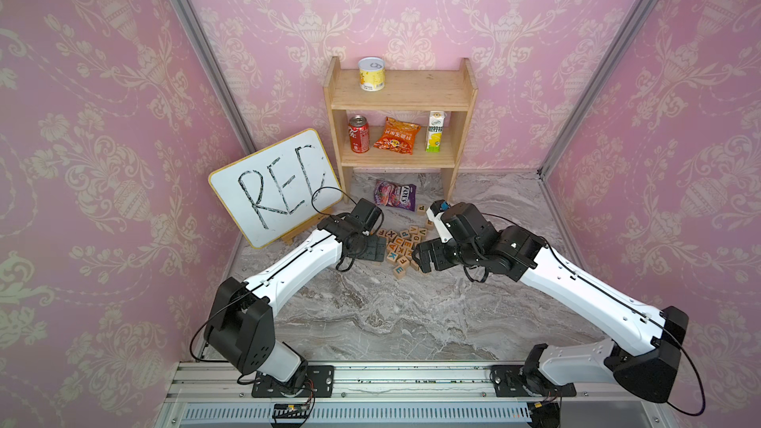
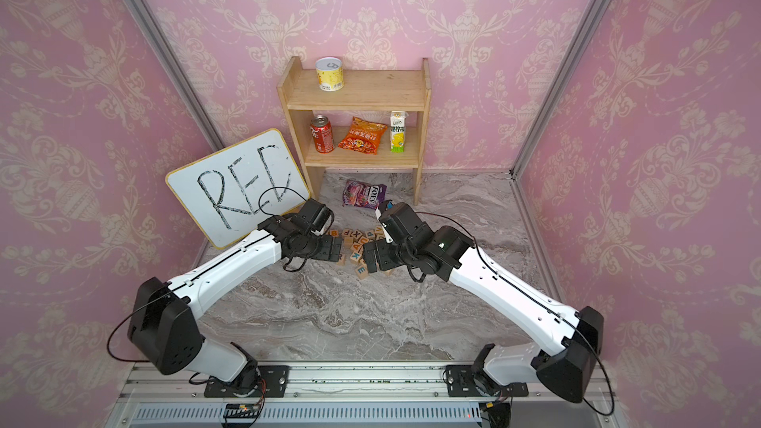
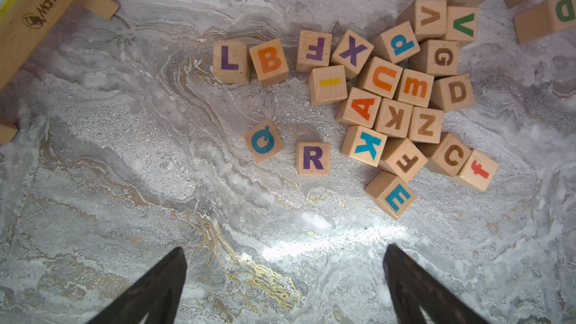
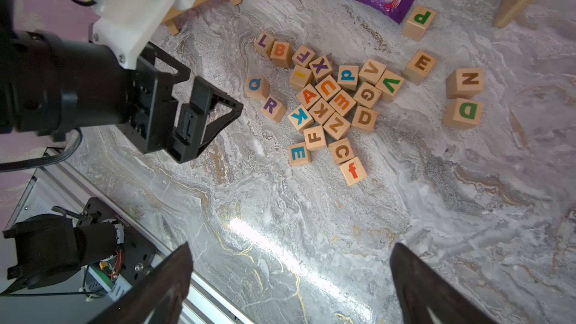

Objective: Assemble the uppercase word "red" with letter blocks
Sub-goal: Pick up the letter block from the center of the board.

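The purple R block lies flat on the marble, just apart from the pile's near-left edge. A teal E block sits at the pile's near edge and shows in both top views. The green D block lies off to the pile's right, beside an N block. My left gripper hovers open just left of the pile, holding nothing. My right gripper hovers open at the pile's right, also holding nothing.
Several other letter blocks form the pile, among them a brown D and a brown G. A whiteboard reading RED stands on an easel at the left. Behind are a wooden shelf and a purple candy bag.
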